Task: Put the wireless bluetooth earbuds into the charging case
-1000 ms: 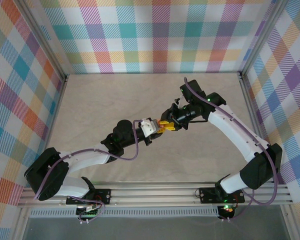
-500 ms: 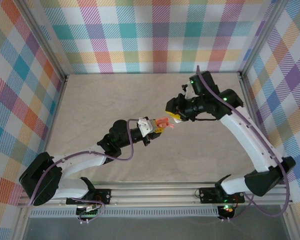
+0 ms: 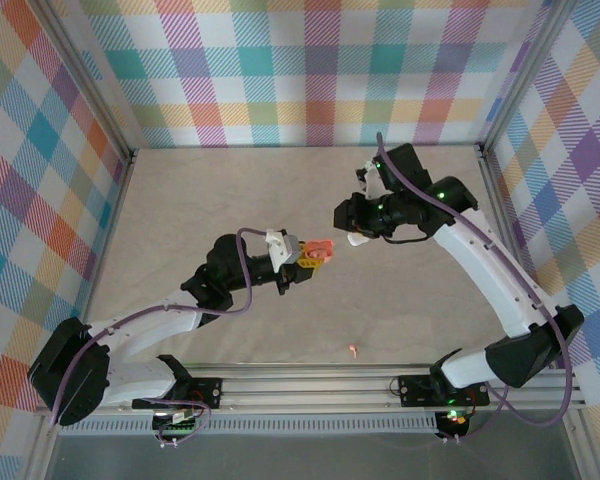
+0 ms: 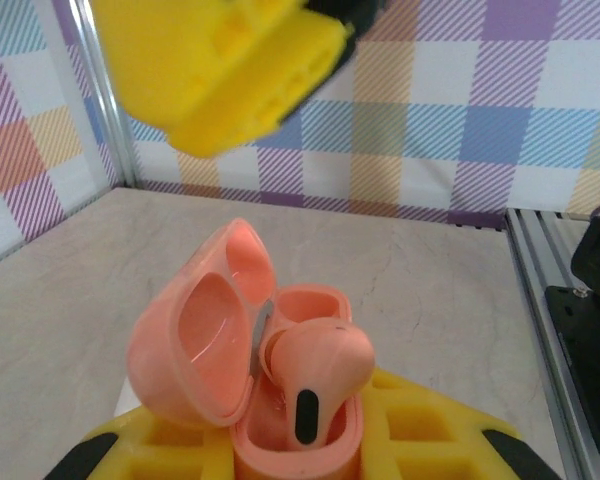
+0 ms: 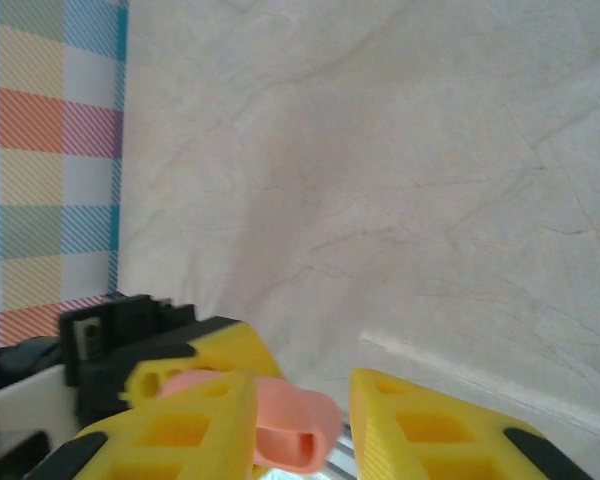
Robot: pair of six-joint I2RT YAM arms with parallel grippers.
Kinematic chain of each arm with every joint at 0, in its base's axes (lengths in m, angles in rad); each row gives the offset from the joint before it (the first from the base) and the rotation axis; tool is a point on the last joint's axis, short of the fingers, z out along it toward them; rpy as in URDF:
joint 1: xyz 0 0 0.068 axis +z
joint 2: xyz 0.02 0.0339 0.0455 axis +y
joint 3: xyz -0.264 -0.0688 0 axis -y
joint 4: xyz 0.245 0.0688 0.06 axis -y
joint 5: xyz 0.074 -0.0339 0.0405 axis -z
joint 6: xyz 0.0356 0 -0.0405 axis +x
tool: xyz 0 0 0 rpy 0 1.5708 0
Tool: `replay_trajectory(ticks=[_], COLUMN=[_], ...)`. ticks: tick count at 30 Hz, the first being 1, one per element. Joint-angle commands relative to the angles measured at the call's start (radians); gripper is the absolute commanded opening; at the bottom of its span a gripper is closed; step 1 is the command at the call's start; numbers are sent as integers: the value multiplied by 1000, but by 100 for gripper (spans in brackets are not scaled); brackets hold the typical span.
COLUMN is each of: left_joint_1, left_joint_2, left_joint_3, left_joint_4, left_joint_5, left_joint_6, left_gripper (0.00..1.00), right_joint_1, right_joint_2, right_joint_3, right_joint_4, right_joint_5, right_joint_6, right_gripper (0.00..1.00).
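**Item 1.** Salmon-pink, pebble-shaped plastic charging case (image 4: pixel 195 350). It is held above the beige marbled table (image 3: pixel 180 220). In the left wrist view its lid stands open toward 9 o'clock. The left gripper (image 3: pixel 315 253) has its yellow fingers pressed tight on the base of the case.

**Item 2.** Salmon-pink plastic earbud (image 4: pixel 315 372). It sits in the case's near well, bulb uppermost and stem pointing down into the cavity. It appears to sit proud of the well, not fully home.

**Item 3.** Right gripper (image 5: pixel 302 388). In the top view it is at 2 o'clock from the case, just beside it and apart. Its yellow fingers stand narrowly parted with a salmon-pink rounded piece (image 5: pixel 292 425) between them. I cannot tell whether that piece is pinched or merely lies beyond the fingers.

**Item 4.** Small salmon-pink bit (image 3: pixel 353 350), probably a loose earbud. It lies on the table toward the near edge, at 6 o'clock from the right gripper and well apart from it. It is too small for its long axis to be read. The right arm is judged nearer, and the left is occupied with the case.
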State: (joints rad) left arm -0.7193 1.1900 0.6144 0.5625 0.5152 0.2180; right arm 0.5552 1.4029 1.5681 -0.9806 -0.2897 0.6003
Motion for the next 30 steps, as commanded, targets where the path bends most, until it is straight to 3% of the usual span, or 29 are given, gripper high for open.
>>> replay_trajectory(ticks=[1, 6, 11, 30], left_joint_1=[37, 64, 66, 64], left_joint_2=[7, 22, 21, -5], left_joint_3=[-2, 5, 11, 16], left_joint_4=[12, 14, 13, -20], left_joint_5=[8, 38, 66, 103], left_joint_6=[-67, -115, -115, -85], left_gripper=[0, 0, 0, 0], right_joint_1=[-6, 63, 152, 227], right_joint_2=[-74, -138, -78, 46], right_joint_3=[-76, -184, -147, -52], right_joint_4=[94, 215, 223, 168], right_joint_5=[-48, -76, -65, -27], right_joint_6=[-44, -71, -100, -133], right_gripper=[26, 16, 15, 6])
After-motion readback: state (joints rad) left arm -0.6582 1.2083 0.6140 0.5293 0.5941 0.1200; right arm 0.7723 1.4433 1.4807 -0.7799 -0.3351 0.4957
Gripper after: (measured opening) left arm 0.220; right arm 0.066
